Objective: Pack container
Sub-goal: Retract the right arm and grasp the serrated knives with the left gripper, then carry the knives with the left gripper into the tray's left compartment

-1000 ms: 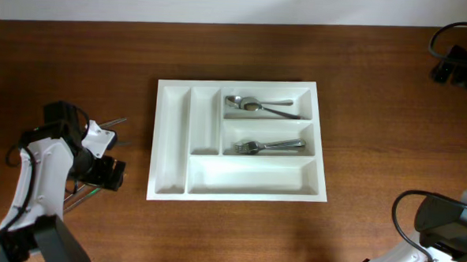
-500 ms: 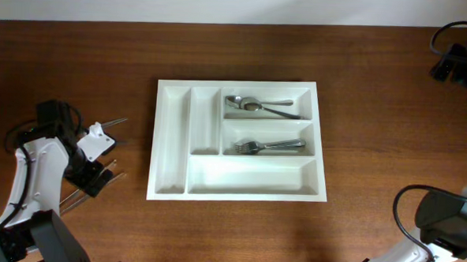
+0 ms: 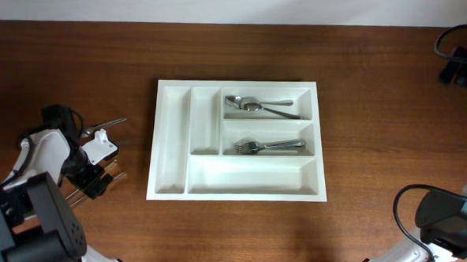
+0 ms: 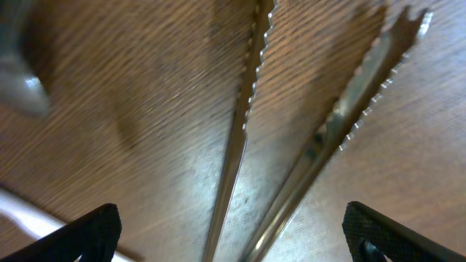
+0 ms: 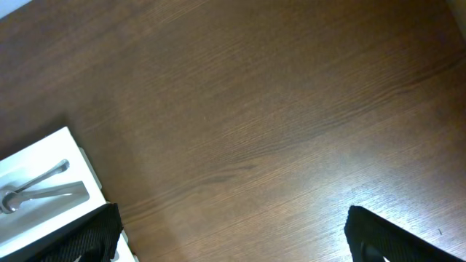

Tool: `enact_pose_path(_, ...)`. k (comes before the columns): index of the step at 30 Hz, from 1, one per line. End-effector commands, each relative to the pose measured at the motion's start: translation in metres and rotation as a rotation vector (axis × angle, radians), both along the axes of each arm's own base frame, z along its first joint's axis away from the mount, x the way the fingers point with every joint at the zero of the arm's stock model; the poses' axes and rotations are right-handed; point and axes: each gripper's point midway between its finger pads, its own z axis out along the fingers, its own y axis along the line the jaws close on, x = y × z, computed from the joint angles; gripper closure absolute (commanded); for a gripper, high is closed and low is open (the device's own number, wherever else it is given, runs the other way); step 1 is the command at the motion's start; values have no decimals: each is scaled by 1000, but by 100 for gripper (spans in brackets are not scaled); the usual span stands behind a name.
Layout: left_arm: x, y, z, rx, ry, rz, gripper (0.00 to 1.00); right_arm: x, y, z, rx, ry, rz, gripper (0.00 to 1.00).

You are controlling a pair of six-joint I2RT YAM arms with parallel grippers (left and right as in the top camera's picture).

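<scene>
Hovering just left of the cutlery tray (image 3: 172, 144), my left gripper (image 4: 233, 229) has its fingers spread wide over two serrated knives (image 4: 246, 116) on the table (image 3: 371, 232). Well right of the tray, my right gripper (image 5: 233, 236) is likewise spread. The tray sits mid-table, holding spoons (image 3: 250, 105) and forks (image 3: 266, 145).

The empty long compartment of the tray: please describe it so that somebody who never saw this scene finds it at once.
On the wooden table lies a white tray with three long compartments stacked in the overhead view. The lowest compartment is the one: its two long neighbours hold cutlery, while it holds nothing.
</scene>
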Motion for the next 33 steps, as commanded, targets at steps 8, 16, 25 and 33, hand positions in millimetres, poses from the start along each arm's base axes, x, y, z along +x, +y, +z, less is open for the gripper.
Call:
enact_pose_path(8,-7,5,-21,1,79,-15,11,-1,-5,-1,-11,7,-22,1)
enact_pose_path(16,-8,4,-21,-4,81,-14,68,-4,-9,-1,-32,19,-34,1)
enact_pose_path(25,-6,3,-21,9,65,82,98,-3,-9,-1,-32,18,-34,1)
enact_pose_path(33,41,-13,27,63,-93,296,98,-3,-9,-1,-34,14,-33,1)
